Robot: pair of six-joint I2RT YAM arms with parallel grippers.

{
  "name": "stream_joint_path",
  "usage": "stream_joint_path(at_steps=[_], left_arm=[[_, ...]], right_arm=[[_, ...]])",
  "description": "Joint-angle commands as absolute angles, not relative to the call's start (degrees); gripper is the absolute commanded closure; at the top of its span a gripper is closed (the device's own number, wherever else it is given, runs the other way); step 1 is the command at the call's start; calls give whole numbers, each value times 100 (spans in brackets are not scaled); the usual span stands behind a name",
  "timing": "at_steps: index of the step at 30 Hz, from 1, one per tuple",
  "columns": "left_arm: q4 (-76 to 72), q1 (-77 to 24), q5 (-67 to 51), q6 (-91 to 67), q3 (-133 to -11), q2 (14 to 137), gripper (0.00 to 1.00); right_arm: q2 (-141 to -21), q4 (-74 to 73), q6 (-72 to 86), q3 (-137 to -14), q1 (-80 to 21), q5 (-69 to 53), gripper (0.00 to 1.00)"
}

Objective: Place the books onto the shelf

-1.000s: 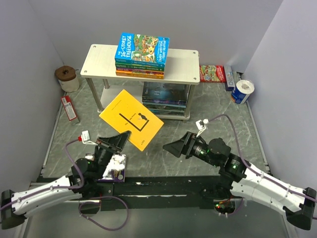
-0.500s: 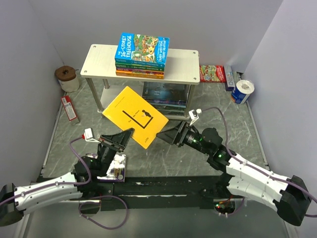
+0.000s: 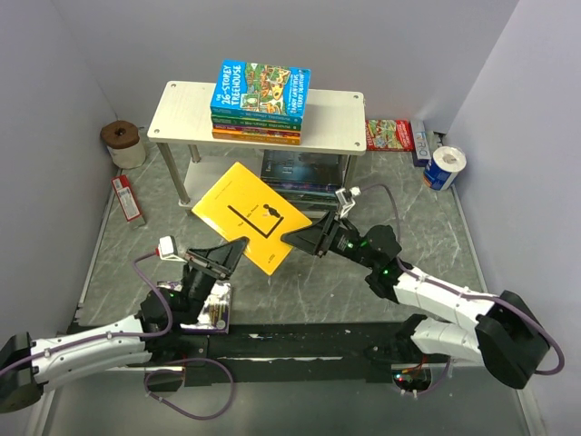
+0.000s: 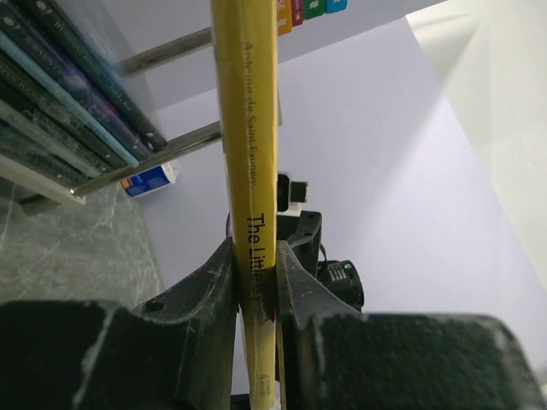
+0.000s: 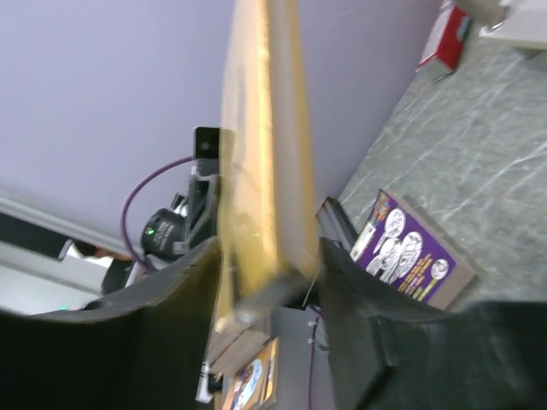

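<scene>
A plain yellow book (image 3: 250, 213) hangs tilted in the air in front of the shelf (image 3: 336, 113). My left gripper (image 3: 229, 252) is shut on its near left corner, the spine (image 4: 248, 128) pinched between the fingers (image 4: 218, 290). My right gripper (image 3: 295, 238) reaches the book's near right corner. Its jaws stand on either side of the blurred yellow edge (image 5: 261, 128), with a slim gap still showing. A stack of colourful books (image 3: 259, 91) lies on the shelf's top board, and more books (image 3: 302, 177) lie on the lower board. A purple book (image 5: 410, 256) lies on the table by the left arm.
A red-green packet (image 3: 388, 134) and a blue-and-white can (image 3: 445, 168) sit at the back right. A brown-topped roll (image 3: 123, 141) and a red-and-white carton (image 3: 127, 198) stand along the left wall. Grey walls close in on three sides.
My right arm has swung left and forward to the yellow book, and its jaws have narrowed around the corner. The left gripper has kept the book nearly where it was.
</scene>
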State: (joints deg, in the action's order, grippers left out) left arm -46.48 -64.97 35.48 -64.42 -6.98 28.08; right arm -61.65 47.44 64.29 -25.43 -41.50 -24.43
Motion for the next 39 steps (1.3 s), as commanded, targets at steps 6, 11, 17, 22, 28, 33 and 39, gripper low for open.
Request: stream_joint_path(at_steps=[6,11,17,22,28,33,39], left_arm=[[-5117,-6513,3164,-6707,-729,2752,93],[-4088,-6504,3226,-6381,-782,1926,65],[-3534,-6372,3042,-6205,-642,1012,57],[-3490,-6249,2655,-6231,-624,1028,60],[-3621,-6161,2523,-6328,-554,1142,64],[-3586,-6082,2461,-6434,-562,1213,64],[-3472,-6003,2391,-6460,-580,1160,65]], right_arm=[[-6496,6250,6891,-2795,-3920,-3304,90],[-6056,5046,6837,-3005,-3613,-3875,100],[-5836,4283,7136,-3444,-3209,-4911,100],[-5695,3614,7049,-3682,-2954,-5440,100],[-5625,2927,6706,-3788,-2655,-5950,100],[-5651,2480,6461,-3902,-2453,-6205,100],[-5748,1688,5995,-4350,-2224,-6521,100]])
